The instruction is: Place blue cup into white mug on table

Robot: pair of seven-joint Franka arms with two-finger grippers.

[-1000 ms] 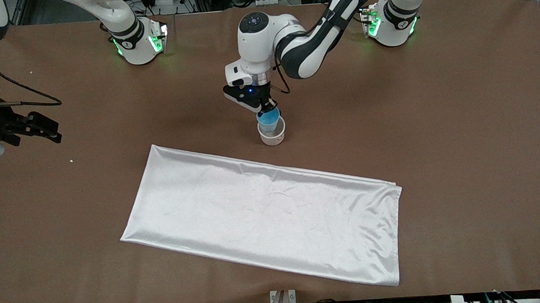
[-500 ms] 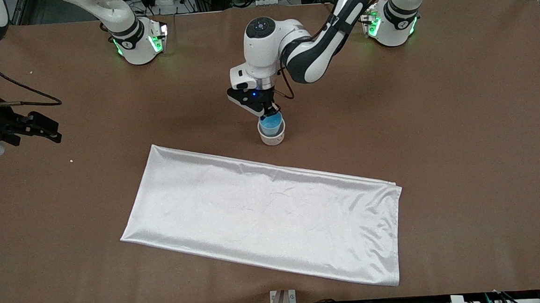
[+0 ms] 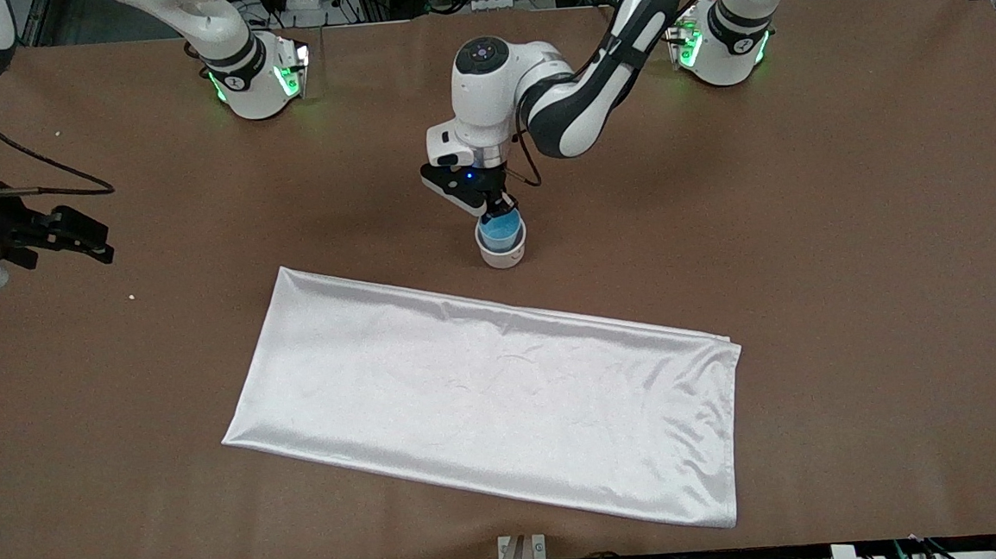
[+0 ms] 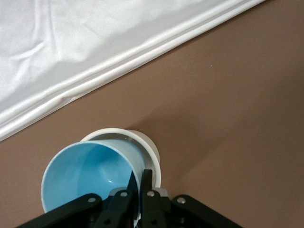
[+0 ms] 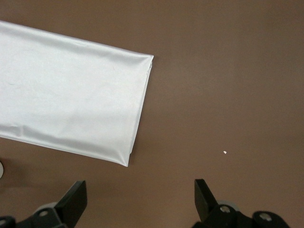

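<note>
The blue cup (image 3: 500, 227) is only partway inside the white mug (image 3: 503, 253), which stands on the brown table (image 3: 850, 232) a little farther from the front camera than the white cloth. My left gripper (image 3: 496, 205) is shut on the blue cup's rim, one finger inside and one outside. In the left wrist view the blue cup (image 4: 90, 175) is nested in the white mug (image 4: 151, 151), with my left gripper (image 4: 139, 179) pinching its wall. My right gripper (image 3: 85, 240) is open and empty above the table at the right arm's end; it also shows in the right wrist view (image 5: 140, 199).
A shiny white cloth (image 3: 488, 392) lies spread flat on the table, nearer to the front camera than the mug. It also shows in the left wrist view (image 4: 95, 52) and the right wrist view (image 5: 66, 109). Both arm bases stand along the table's edge farthest from the front camera.
My left gripper has lowered the blue cup down into the white mug, still holding its rim. The right arm has not moved.
</note>
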